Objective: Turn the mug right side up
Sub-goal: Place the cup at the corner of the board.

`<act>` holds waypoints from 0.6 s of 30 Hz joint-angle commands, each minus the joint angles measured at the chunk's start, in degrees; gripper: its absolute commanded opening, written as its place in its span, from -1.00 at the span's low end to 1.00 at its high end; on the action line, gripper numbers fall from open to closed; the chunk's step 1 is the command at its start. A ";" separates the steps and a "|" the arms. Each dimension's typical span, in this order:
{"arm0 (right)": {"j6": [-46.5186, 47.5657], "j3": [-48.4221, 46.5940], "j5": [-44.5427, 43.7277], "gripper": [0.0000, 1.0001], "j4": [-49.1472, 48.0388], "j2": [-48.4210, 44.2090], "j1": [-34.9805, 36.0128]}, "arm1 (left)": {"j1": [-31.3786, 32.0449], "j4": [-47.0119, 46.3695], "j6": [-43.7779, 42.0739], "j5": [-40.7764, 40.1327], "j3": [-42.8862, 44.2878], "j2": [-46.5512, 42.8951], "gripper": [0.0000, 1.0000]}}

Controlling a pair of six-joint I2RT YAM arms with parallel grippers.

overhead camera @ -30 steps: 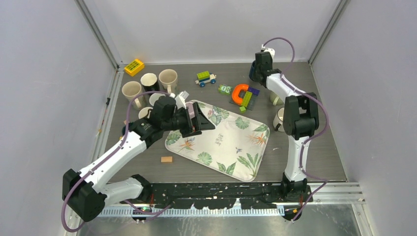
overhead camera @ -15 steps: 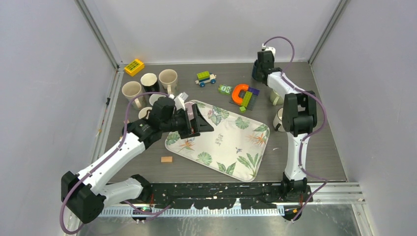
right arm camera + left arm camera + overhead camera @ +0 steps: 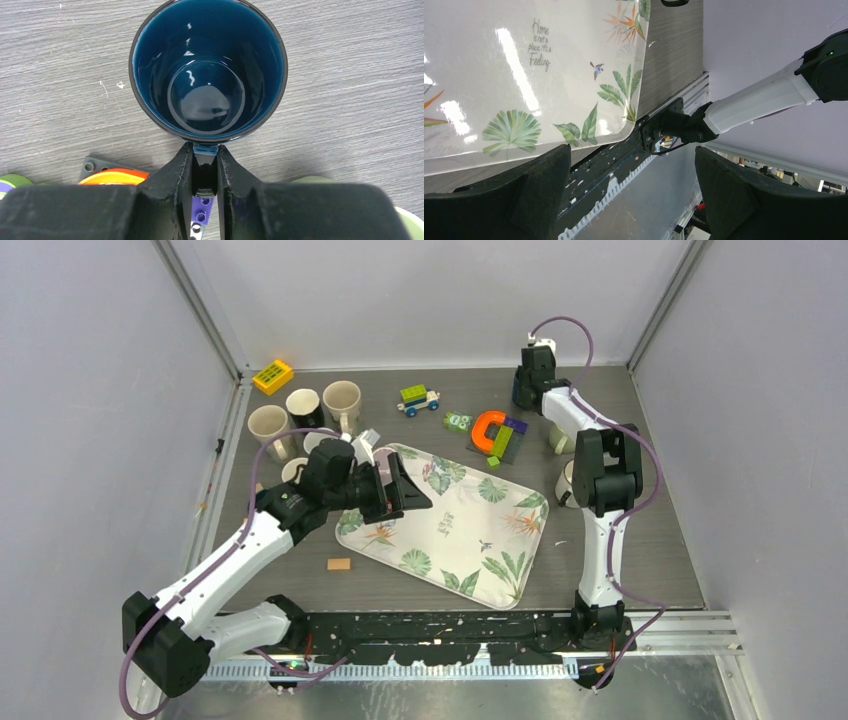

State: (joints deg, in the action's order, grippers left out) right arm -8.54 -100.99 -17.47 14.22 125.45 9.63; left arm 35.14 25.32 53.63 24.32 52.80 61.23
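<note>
Right gripper (image 3: 205, 155) is clamped on the handle (image 3: 205, 149) of the dark blue mug (image 3: 207, 70). The mug is directly ahead of the fingertips, mouth up, apparently standing on the wood-grain table (image 3: 350, 60). Flip looks done, so this is the set-down step. Next: check the base sits flat, release, back straight off without dragging the handle. Left gripper (image 3: 634, 152) is spread wide and empty over the leaf-print tray (image 3: 524, 60).
</note>
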 commanded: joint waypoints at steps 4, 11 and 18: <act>2.04 -1.89 -1.51 -0.49 -3.79 -1.79 0.10 | -0.24 0.89 -0.54 -0.66 0.81 -2.84 0.90; 1.59 -1.97 -1.21 -0.38 -3.10 -1.11 0.06 | -0.21 1.29 -0.22 -1.16 0.48 -4.16 0.90; 0.33 -1.85 -0.81 -0.17 -2.88 -1.08 0.12 | -0.23 1.79 -0.02 -1.69 0.38 -4.91 0.90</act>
State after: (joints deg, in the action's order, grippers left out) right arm -7.73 -101.01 -17.54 14.22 125.45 9.63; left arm 35.14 26.89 53.71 23.20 52.80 57.82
